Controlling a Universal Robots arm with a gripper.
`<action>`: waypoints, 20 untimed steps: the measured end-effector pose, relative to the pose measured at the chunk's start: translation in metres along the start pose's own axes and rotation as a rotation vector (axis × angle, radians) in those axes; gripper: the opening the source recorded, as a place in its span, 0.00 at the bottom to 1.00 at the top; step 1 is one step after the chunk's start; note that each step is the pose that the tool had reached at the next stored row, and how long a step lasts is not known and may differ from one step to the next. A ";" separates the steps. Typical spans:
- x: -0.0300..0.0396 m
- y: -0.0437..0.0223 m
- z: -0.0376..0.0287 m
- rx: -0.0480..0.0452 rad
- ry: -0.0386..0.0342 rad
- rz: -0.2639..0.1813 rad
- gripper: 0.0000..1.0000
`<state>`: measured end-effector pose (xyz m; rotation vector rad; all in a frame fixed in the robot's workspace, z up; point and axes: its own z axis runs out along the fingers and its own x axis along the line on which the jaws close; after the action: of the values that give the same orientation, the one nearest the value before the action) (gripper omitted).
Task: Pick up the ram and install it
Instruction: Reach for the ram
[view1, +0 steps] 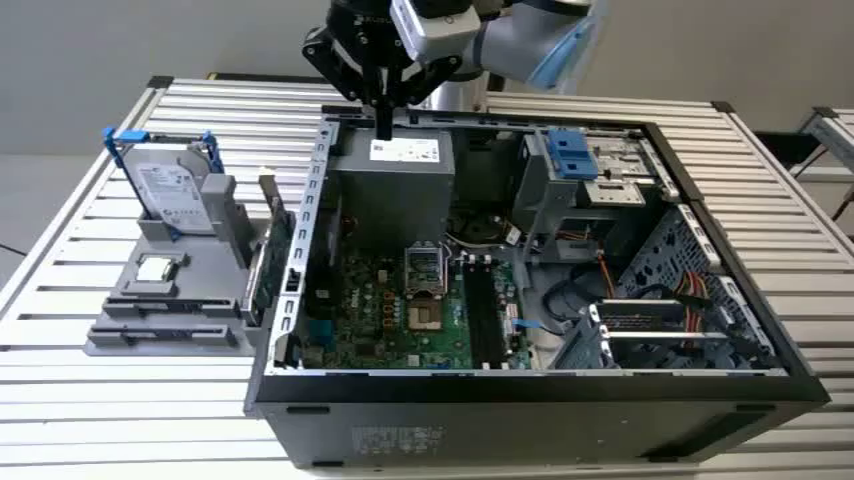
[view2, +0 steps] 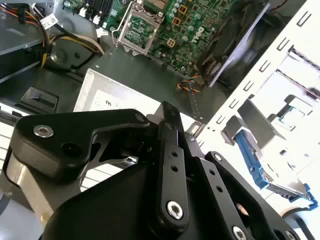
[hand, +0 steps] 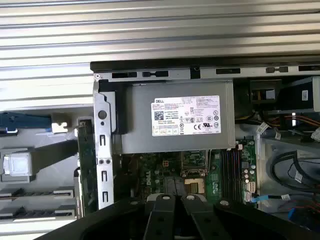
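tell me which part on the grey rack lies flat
The small square silver processor: it lies flat on the rack, whereas the hard drive stands upright.

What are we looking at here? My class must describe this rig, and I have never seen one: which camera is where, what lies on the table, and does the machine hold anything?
This is one robot arm with a black hand, hanging above an open computer case on a slatted table. The exterior view looks on from off the arm; both wrist views ride on the arm and look down into the case, at its green mainboard and grey power supply. Beside the case, a grey holder carries a hard drive; green boards stand on edge between them. The hand is shut and holds nothing.
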<state>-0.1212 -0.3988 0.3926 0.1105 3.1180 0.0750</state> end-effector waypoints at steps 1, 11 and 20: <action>0.0000 0.0000 0.0000 0.0000 0.0000 0.000 0.00; 0.0019 -0.0001 -0.0001 0.0000 0.0001 0.000 0.00; 0.0112 -0.0008 -0.0002 0.0000 0.0000 -0.002 0.00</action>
<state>-0.1324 -0.3988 0.3926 0.1081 3.1181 0.0751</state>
